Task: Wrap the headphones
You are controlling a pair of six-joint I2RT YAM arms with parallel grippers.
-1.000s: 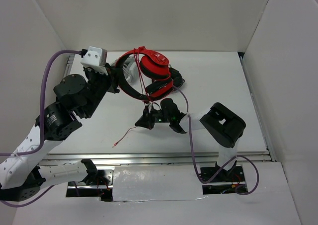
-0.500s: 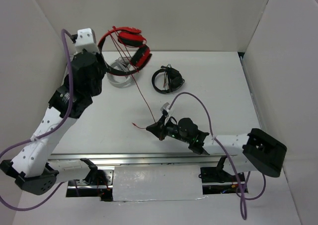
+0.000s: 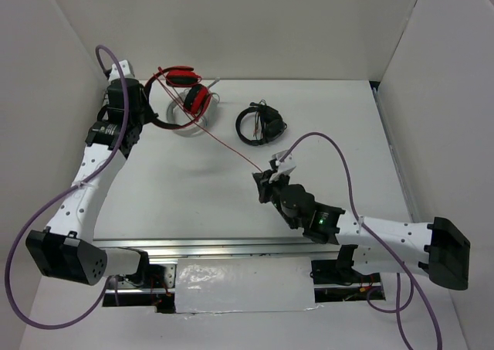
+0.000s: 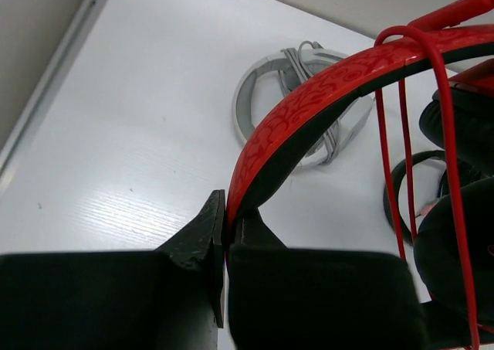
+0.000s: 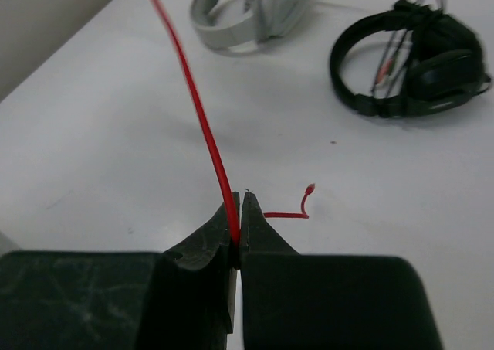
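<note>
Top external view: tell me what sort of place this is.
Probably a robot lab test cell: a white table boxed in by plain white walls, the left arm and right arm mounted at its near edge, with red headphones and black headphones as work items.

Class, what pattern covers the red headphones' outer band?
Swirling floral scrollwork on the red band; left wrist view.

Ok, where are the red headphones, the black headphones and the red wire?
red headphones (image 3: 196,100), top view, on the red ear cup.
black headphones (image 5: 444,72), right wrist view, on an ear cup.
red wire (image 5: 202,126), right wrist view, on its straight middle stretch.
</note>
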